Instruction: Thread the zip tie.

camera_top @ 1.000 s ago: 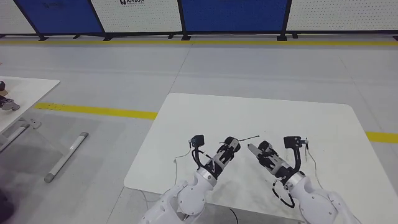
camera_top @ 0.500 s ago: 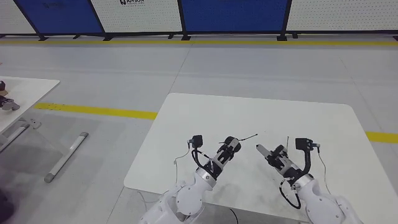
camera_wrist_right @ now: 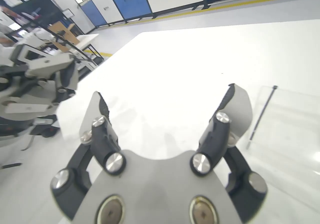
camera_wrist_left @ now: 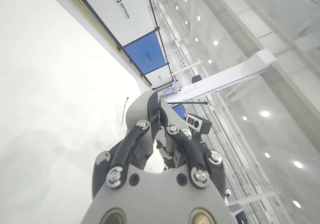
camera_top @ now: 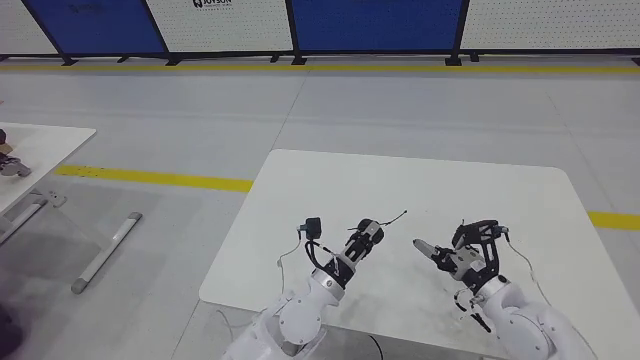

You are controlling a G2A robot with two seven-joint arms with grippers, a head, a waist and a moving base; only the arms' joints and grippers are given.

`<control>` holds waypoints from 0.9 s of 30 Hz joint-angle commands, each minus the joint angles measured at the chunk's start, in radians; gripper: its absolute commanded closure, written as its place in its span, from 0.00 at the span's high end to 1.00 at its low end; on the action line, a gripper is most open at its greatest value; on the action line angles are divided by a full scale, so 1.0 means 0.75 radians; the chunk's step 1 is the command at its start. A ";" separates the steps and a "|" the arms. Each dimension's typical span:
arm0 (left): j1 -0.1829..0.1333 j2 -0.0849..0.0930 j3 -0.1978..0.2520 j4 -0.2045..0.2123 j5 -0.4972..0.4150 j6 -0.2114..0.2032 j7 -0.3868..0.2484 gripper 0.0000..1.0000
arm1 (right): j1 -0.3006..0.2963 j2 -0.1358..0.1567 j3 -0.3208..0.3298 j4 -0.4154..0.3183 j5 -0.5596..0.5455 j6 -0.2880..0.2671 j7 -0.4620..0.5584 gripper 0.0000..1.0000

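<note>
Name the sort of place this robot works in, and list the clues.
Probably a factory hall or industrial test area: blue and white partition panels fence the bay, a yellow line marks the smooth grey floor, and rows of round ceiling lights sit high overhead.

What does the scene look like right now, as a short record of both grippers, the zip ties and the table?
left gripper: shut on the held zip tie, one end sticking out past the fingertips
right gripper: open, empty, above the table
loose zip tie: standing up in a clear holder on the table beside the right gripper
threading: not yet done
</note>
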 commanded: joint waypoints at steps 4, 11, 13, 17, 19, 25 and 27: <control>0.000 0.000 0.001 0.000 0.002 0.000 0.000 0.00 | 0.000 0.000 0.000 -0.001 0.008 0.001 0.002 1.00; -0.006 -0.002 0.011 -0.004 0.015 0.023 -0.012 0.00 | 0.017 -0.001 -0.061 0.025 -0.153 -0.062 -0.045 1.00; -0.007 -0.002 0.011 -0.007 0.015 0.026 -0.015 0.00 | 0.031 0.001 -0.071 0.042 -0.147 -0.078 -0.064 1.00; -0.005 -0.003 0.009 -0.014 0.010 0.025 -0.002 0.00 | 0.036 0.002 -0.075 0.046 -0.161 -0.078 -0.080 1.00; -0.005 -0.003 0.009 -0.014 0.010 0.025 -0.002 0.00 | 0.036 0.002 -0.075 0.046 -0.161 -0.078 -0.080 1.00; -0.013 -0.004 0.019 -0.015 0.026 0.038 -0.022 0.00 | 0.034 -0.003 -0.093 0.040 -0.079 -0.078 -0.079 1.00; -0.015 -0.005 0.026 -0.019 0.028 0.041 -0.021 0.00 | 0.039 -0.004 -0.100 0.035 -0.053 -0.078 -0.086 1.00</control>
